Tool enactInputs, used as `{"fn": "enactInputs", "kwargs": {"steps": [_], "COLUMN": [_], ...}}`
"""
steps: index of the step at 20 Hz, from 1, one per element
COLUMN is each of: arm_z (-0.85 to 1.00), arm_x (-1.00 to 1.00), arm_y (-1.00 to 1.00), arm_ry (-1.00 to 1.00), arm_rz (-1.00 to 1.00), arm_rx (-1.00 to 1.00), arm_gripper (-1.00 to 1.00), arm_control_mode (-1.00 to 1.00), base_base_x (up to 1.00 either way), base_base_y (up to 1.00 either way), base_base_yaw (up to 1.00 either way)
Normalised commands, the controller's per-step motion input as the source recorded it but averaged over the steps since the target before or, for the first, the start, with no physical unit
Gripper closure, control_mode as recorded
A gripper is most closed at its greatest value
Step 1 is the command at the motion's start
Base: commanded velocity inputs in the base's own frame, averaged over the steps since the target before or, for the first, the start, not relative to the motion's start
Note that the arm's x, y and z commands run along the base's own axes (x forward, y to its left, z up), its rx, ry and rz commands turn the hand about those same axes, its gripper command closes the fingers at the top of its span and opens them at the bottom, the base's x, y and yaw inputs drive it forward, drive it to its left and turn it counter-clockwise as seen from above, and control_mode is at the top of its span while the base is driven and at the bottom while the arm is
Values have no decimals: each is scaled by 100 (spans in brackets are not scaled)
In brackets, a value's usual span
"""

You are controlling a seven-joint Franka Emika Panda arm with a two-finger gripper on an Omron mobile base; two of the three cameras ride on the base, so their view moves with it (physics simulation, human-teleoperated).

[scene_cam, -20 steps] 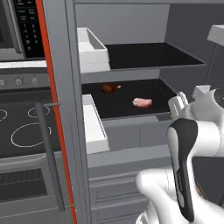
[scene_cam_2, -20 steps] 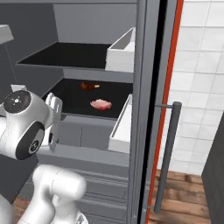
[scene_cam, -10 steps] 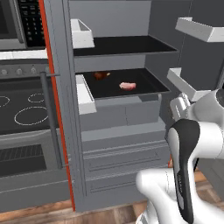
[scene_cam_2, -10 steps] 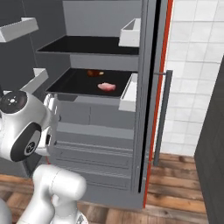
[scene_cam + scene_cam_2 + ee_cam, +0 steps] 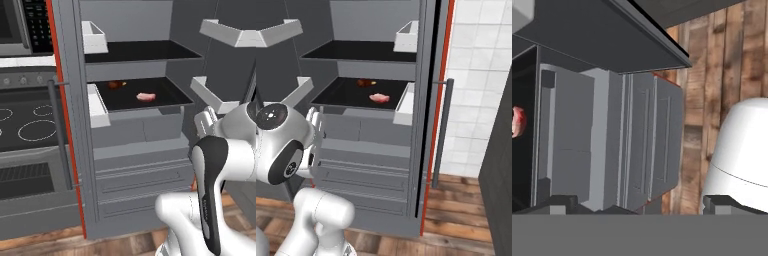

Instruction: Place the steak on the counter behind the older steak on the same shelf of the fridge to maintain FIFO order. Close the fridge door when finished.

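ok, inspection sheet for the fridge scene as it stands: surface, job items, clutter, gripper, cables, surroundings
surface: lower black shelf inside the open grey fridge; a second black shelf sits above it.
job items: dark brown steak lies at the back of the lower shelf; pale pink steak lies nearer the front edge, apart from it. Both fridge doors stand open.
clutter: white door bins on the inner door faces; what they hold cannot be told.
gripper: gripper open, holding nothing, pointing at the grey drawer fronts below the shelves.
cables: nothing seen.
surroundings: stove with ring burners left of the fridge, white tiled wall on the right, wooden floor.
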Motion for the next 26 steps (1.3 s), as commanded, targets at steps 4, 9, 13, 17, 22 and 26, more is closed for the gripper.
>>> {"fn": "enactInputs", "kwargs": {"steps": [4, 9, 13, 17, 22, 26], "arm_z": [0, 0, 0, 0, -9, 16], "arm_x": [0, 0, 0, 0, 0, 2], "arm_y": [0, 0, 0, 0, -4, -73], "arm_ry": [0, 0, 0, 0, -3, -24], "arm_rz": [0, 0, 0, 0, 1, 0], "arm_rx": [0, 0, 0, 0, 2, 7], "arm_gripper": [-100, -100, -100, -100, -100, -100], "arm_control_mode": [100, 100, 100, 100, -100, -100], "base_base_x": [-4, 0, 0, 3, 0, 0], "base_base_y": [0, 0, 0, 0, 0, 0], "base_base_yaw": [5, 2, 1, 3, 0, 0]}}
